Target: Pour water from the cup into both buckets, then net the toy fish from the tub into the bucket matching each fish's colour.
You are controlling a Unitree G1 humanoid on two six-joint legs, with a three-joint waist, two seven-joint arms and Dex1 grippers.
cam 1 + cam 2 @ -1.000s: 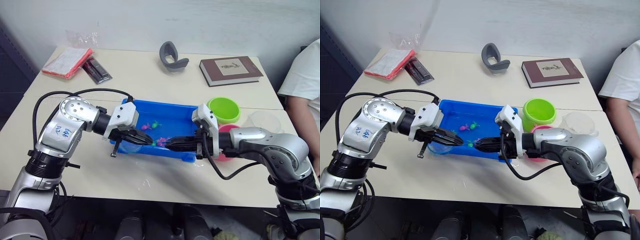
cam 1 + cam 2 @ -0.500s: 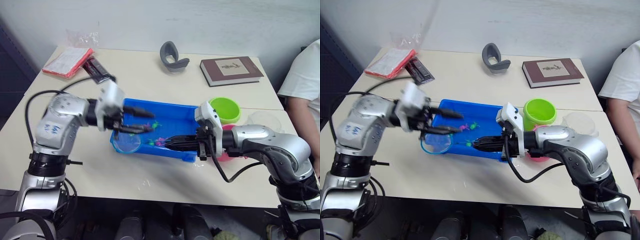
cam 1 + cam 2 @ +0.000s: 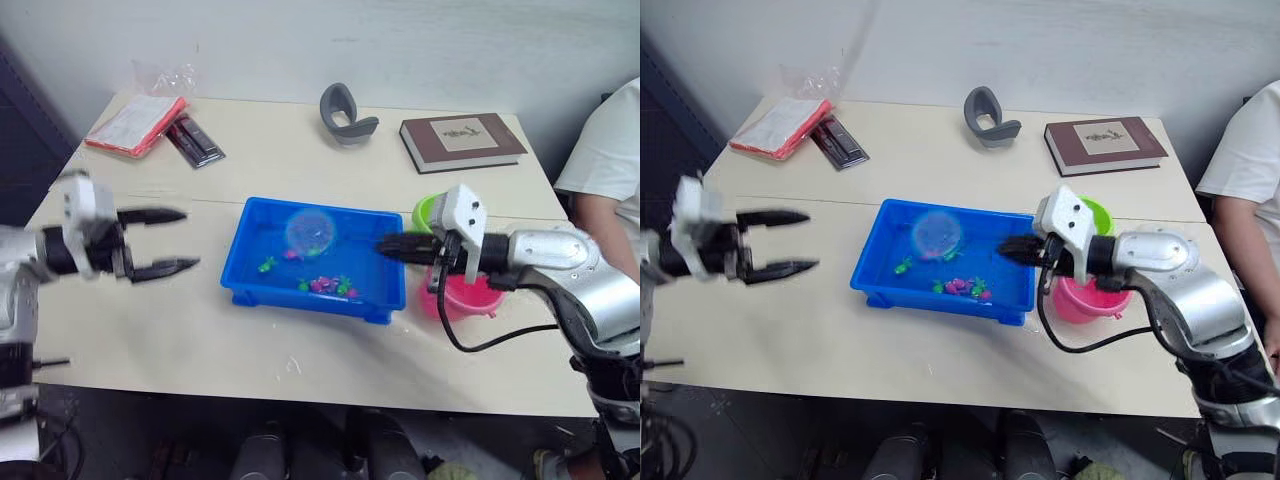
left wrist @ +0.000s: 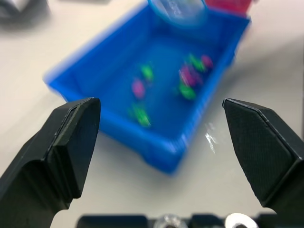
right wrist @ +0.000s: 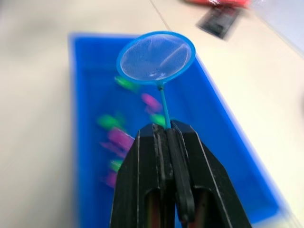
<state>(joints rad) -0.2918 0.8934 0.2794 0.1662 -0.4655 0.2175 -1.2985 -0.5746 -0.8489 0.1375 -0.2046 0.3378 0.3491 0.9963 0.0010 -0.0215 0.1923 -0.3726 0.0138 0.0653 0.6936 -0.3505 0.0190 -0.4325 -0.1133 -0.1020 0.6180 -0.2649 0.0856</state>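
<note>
Several toy fish (image 3: 322, 284) are lying in the tub (image 3: 250, 290), so my right end effector (image 5: 167, 142) is clamping the net (image 5: 156, 56) above them, while my left end effector (image 3: 165, 241) is gaping empty, well apart from the tub.

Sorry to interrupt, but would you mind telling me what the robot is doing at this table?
It is netting toy fish out of the blue tub. The right gripper is shut on the net, whose hoop hangs over the tub with no fish in the mesh. The left gripper is open, off to the side over the table. The pink bucket waits beside the tub.
</note>
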